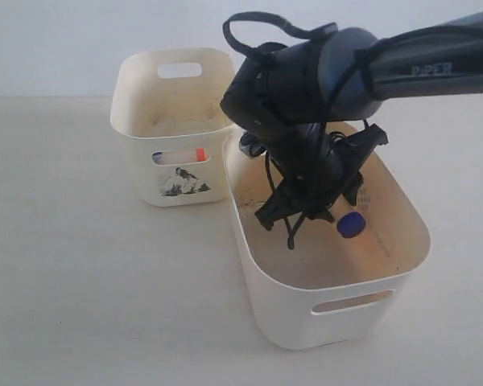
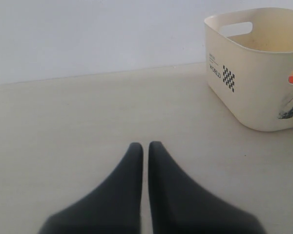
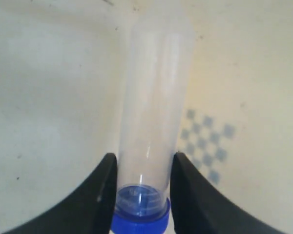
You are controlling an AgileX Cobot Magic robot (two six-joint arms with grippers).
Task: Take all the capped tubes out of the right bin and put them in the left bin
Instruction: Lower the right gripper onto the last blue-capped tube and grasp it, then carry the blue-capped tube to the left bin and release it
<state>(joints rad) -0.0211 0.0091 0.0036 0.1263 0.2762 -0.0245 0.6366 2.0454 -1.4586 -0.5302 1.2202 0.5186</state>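
Exterior view: pale tabletop (image 1: pixel 80 281), white wall (image 1: pixel 64 40); right fingers (image 3: pixel 100 195) clamp blue-capped tube (image 3: pixel 154 122), left fingers (image 2: pixel 132 195) out of view.

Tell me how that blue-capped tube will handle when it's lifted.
The blue-capped tube looks like clear, empty plastic, so it is probably light and stiff. Its smooth round wall may slip or twist in the right gripper. Set down, it could roll.

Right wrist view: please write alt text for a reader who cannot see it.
A clear tube with a blue cap is held between the black fingers of the right tool, over the cream bin floor.
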